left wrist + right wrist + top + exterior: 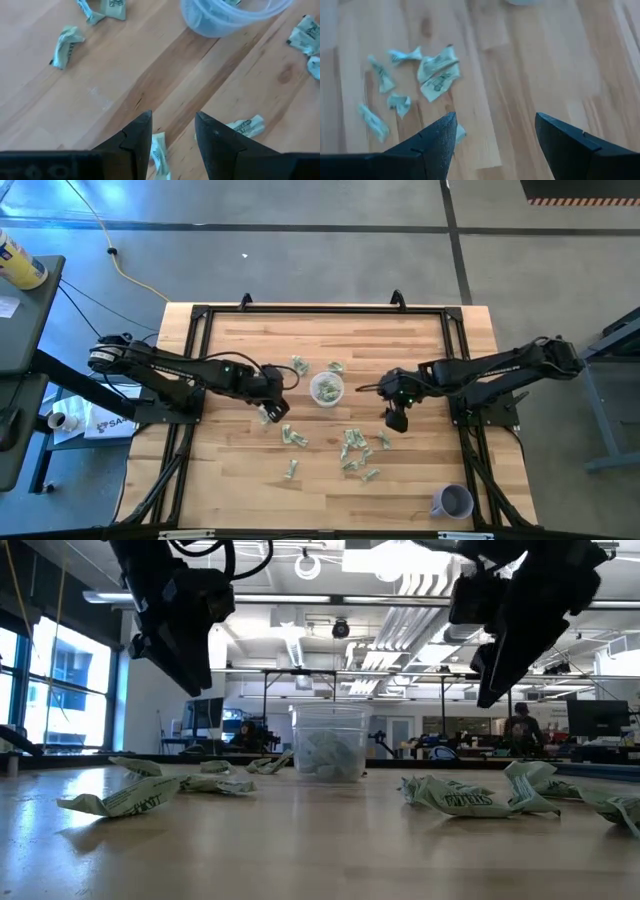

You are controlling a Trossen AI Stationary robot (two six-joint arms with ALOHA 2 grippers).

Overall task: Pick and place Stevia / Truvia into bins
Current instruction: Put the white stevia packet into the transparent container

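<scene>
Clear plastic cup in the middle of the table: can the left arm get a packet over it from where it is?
Probably yes. The left gripper hovers open just beside the clear plastic cup, above a sweetener packet, and only bare wooden table lies between them. The right gripper hangs on the far side.

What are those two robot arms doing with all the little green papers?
They are sorting sweetener packets into the clear cup in the middle of the wooden table. Some packets already lie inside it, and many more are scattered around. The left end effector is open just above a packet beside the cup. The right end effector hangs open above the table on the cup's other side, holding nothing. A purple cup sits at a corner.
</scene>
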